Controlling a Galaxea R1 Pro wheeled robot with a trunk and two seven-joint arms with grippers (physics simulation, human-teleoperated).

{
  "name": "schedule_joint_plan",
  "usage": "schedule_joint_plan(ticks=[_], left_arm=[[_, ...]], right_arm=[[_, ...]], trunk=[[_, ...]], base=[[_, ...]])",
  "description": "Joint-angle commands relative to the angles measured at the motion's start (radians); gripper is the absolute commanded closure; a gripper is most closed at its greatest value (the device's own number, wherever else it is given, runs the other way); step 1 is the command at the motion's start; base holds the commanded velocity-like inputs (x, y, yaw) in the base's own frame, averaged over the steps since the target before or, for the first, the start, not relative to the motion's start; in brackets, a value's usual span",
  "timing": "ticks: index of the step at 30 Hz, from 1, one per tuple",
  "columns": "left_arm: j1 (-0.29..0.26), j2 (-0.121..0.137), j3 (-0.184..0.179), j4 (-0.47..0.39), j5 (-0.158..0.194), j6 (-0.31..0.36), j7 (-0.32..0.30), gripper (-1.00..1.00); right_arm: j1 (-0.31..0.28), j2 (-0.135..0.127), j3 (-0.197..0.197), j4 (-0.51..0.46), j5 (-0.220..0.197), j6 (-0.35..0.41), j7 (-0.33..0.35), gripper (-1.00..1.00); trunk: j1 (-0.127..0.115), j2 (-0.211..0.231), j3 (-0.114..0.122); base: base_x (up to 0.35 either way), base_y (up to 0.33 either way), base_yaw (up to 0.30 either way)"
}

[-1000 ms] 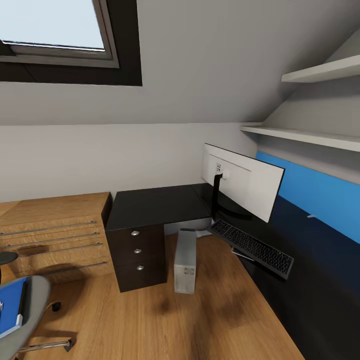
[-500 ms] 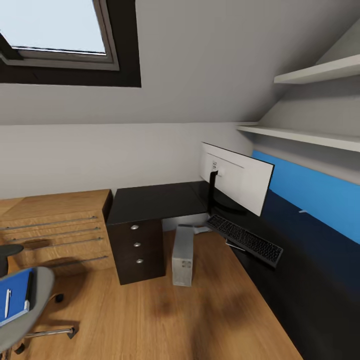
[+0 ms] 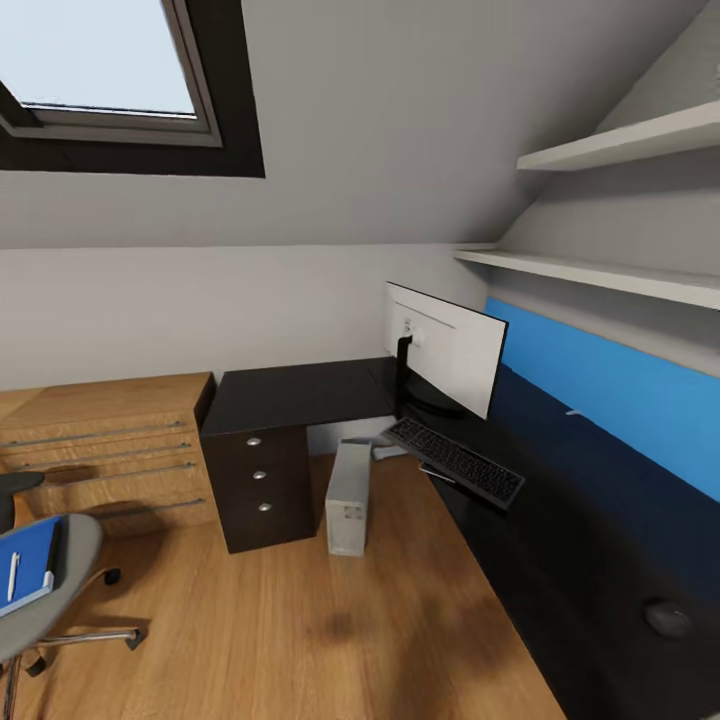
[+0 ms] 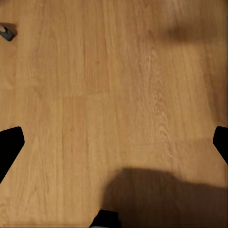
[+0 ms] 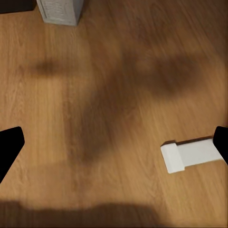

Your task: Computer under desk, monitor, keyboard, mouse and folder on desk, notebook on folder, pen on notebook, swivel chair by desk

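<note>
**Ana:** Head view first. Where do the task's things sit?

**Ben:** The monitor [image 3: 445, 345] stands on the black L-shaped surface [image 3: 300, 394], near its inner corner, white back toward the camera. The keyboard [image 3: 455, 460] lies just in front of the monitor's round base, close to the surface's edge and at an angle to it. The mouse [image 3: 668, 618] is a small dark oval farther along the same surface, well apart from the keyboard.

**Ana:** And the computer?

**Ben:** The computer [image 3: 348, 498] stands upright on the wood floor [image 3: 300, 630], beside the dark drawers [image 3: 262, 490] with round silver knobs. The right wrist view catches its vented side too.

**Ana:** The chair?

**Ben:** The swivel chair [image 3: 45, 590] is at the view's lower left, well apart from the surface. The blue folder [image 3: 30, 560] lies on its seat, with the notebook [image 3: 53, 553] and the pen [image 3: 13, 576] resting on the folder.

**Ana:** The end effectors?

**Ben:** The left end effector [image 4: 114, 142] has its fingers spread wide over bare floor, holding nothing. The right end effector [image 5: 114, 145] is equally wide and empty; a white leg [image 5: 190, 156] lies between its fingers on the floor below.

**Ana:** Around all that?

**Ben:** A light wood cabinet [image 3: 105, 450] stands left of the drawers, a skylight [image 3: 100, 60] above, and white shelves [image 3: 600, 275] over a blue wall panel [image 3: 620, 390].
</note>
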Motion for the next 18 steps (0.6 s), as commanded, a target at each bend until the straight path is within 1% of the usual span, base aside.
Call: schedule_joint_plan(ticks=[1, 5, 6, 8, 9, 12, 14, 18], left_arm=[[-0.001, 0.001, -0.007, 0.001, 0.005, -0.003, 0.008, -1.0], [-0.001, 0.001, -0.007, 0.001, 0.005, -0.003, 0.008, -1.0], [-0.001, 0.001, -0.007, 0.001, 0.005, -0.003, 0.008, -1.0], [-0.001, 0.001, -0.007, 0.001, 0.005, -0.003, 0.008, -1.0], [-0.001, 0.001, -0.007, 0.0, 0.005, -0.003, 0.008, -1.0], [-0.001, 0.001, -0.007, 0.0, 0.005, -0.003, 0.009, -1.0], [-0.001, 0.001, -0.007, 0.0, 0.005, -0.003, 0.009, -1.0], [-0.001, 0.001, -0.007, 0.0, 0.005, -0.003, 0.009, -1.0]], right_arm=[[-0.001, 0.0, 0.003, 0.001, 0.008, -0.001, -0.01, -1.0], [-0.001, 0.0, 0.004, 0.001, 0.008, -0.002, -0.01, -1.0], [-0.001, 0.0, 0.011, 0.001, 0.008, -0.004, -0.01, -1.0], [-0.001, 0.0, 0.042, 0.001, 0.016, -0.004, -0.01, -1.0], [-0.001, 0.0, 0.049, 0.001, 0.017, -0.004, -0.01, -1.0], [-0.001, 0.0, 0.078, 0.001, 0.023, -0.002, -0.011, -1.0], [-0.001, -0.001, 0.083, 0.001, 0.024, -0.002, -0.011, -1.0], [-0.001, -0.001, 0.088, 0.002, 0.025, -0.001, -0.011, -1.0]], trunk=[[0.0, -0.001, -0.001], [0.0, -0.001, -0.001], [0.0, -0.001, -0.001], [0.0, -0.001, -0.001], [0.0, -0.001, -0.001], [0.0, -0.001, -0.001], [0.0, -0.001, -0.001], [0.0, -0.001, -0.001]], base=[[-0.048, -0.063, 0.0], [-0.017, -0.023, 0.0], [-0.013, -0.007, 0.0], [-0.106, -0.003, 0.0], [-0.158, -0.002, 0.0], [-0.252, -0.013, 0.0], [-0.299, -0.071, 0.0], [-0.296, -0.165, 0.0]])
